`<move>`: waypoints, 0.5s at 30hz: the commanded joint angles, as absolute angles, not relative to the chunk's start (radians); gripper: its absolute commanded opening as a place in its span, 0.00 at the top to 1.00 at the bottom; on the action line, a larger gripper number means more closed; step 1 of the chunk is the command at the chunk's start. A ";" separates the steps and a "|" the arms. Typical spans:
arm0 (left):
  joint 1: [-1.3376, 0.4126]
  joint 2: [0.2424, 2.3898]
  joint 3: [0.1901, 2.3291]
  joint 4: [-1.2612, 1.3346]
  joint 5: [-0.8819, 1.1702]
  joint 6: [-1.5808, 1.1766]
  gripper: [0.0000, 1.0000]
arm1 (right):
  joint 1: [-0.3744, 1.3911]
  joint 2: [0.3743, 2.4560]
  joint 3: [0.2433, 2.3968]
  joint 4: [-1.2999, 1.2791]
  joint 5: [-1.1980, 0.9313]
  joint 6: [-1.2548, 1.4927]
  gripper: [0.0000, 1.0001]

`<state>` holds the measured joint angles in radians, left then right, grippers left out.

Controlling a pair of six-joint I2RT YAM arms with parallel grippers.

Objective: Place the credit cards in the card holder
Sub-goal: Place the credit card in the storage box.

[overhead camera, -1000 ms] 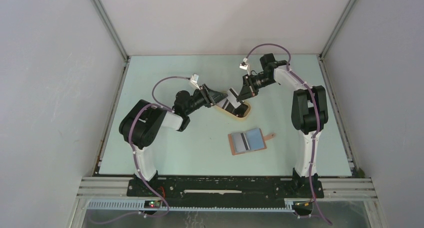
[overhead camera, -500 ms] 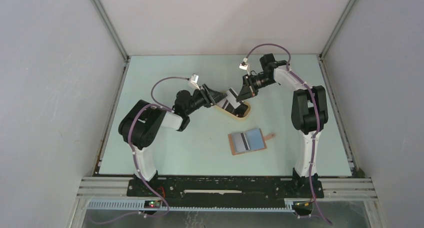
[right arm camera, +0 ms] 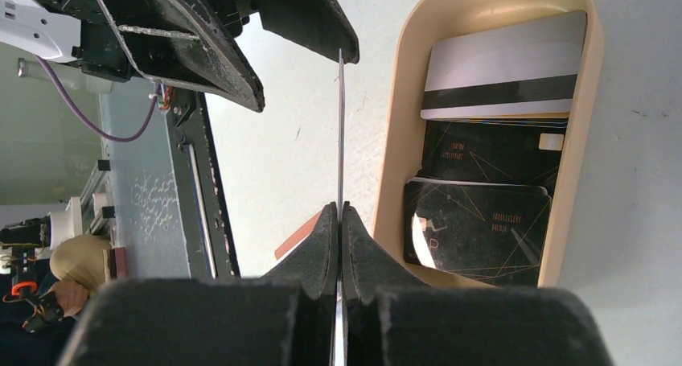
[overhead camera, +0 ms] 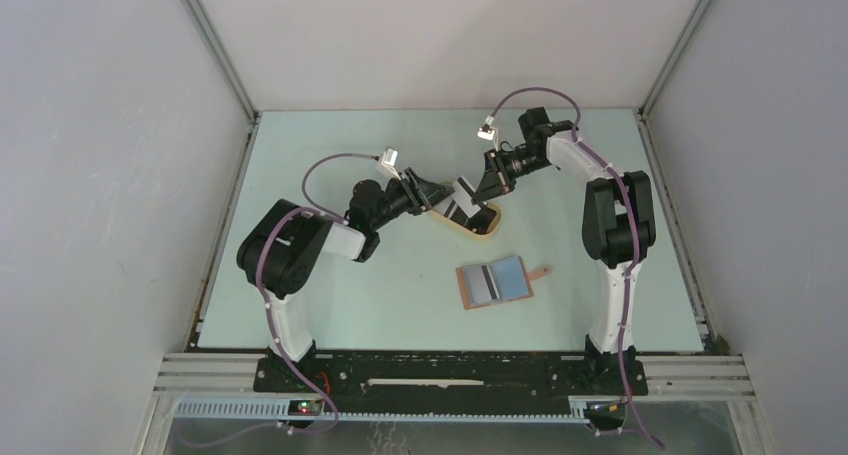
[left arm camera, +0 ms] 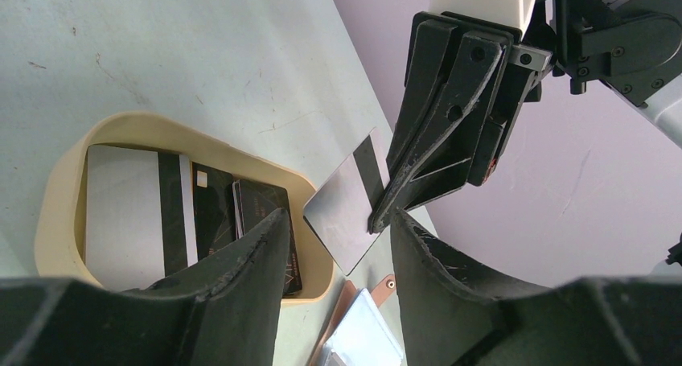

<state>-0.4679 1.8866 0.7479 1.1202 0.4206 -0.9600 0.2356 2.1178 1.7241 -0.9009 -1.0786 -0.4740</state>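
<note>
My right gripper (overhead camera: 490,187) is shut on a silver credit card with a dark stripe (left arm camera: 347,213) and holds it in the air over the far rim of the oval beige tray (overhead camera: 484,233). In the right wrist view the card is edge-on (right arm camera: 341,125) between the pressed fingers (right arm camera: 326,237). My left gripper (overhead camera: 436,197) is open, its fingers (left arm camera: 241,261) on either side of the card's free corner, not closed on it. Three more cards lie in the tray: one whitish with a stripe (right arm camera: 503,64) and two black (right arm camera: 482,225). The reddish-brown card holder (overhead camera: 495,281) lies open, blue pockets up.
The tray (left arm camera: 60,213) sits mid-table between the arms. The card holder's snap tab (overhead camera: 541,271) points right. A card shows in its left pocket (overhead camera: 481,284). Grey enclosure walls stand on the left, right and far sides.
</note>
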 commanded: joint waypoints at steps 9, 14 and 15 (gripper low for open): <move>-0.465 1.837 0.761 1.191 0.416 -0.938 0.48 | 0.242 2.115 1.749 -0.906 -1.067 -0.488 1.00; -0.463 1.843 0.764 1.208 0.426 -0.947 0.49 | 0.244 2.116 1.748 -0.902 -1.062 -0.482 1.00; -0.464 1.846 0.765 1.213 0.429 -0.951 0.49 | 0.244 2.115 1.747 -0.902 -1.062 -0.482 1.00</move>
